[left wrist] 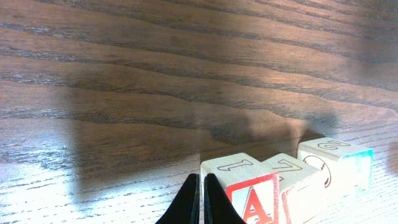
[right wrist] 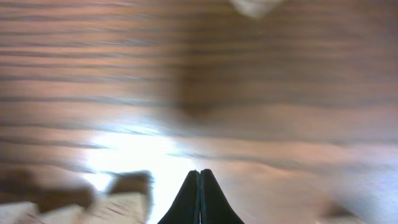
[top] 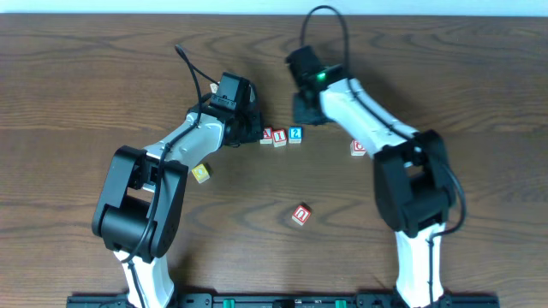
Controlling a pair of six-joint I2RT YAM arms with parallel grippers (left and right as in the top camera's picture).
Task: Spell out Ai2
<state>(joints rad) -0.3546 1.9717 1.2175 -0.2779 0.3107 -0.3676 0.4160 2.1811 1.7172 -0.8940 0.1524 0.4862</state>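
Three wooden letter blocks stand in a row at the table's middle: the A block [top: 266, 135], the i block [top: 280, 137] and the 2 block [top: 295, 134]. In the left wrist view the red A block [left wrist: 249, 193] and a middle block [left wrist: 298, 180] touch side by side and the blue-edged block [left wrist: 339, 162] stands slightly apart. My left gripper [top: 251, 130] is shut and empty, its fingertips [left wrist: 200, 177] just left of the A block. My right gripper [top: 306, 109] is shut and empty [right wrist: 199, 172], hovering behind the row; its view is blurred.
A red-lettered block [top: 359, 148] lies right of the row under my right arm. A yellow block [top: 201, 174] lies by my left arm. Another red block [top: 300, 215] lies nearer the front middle.
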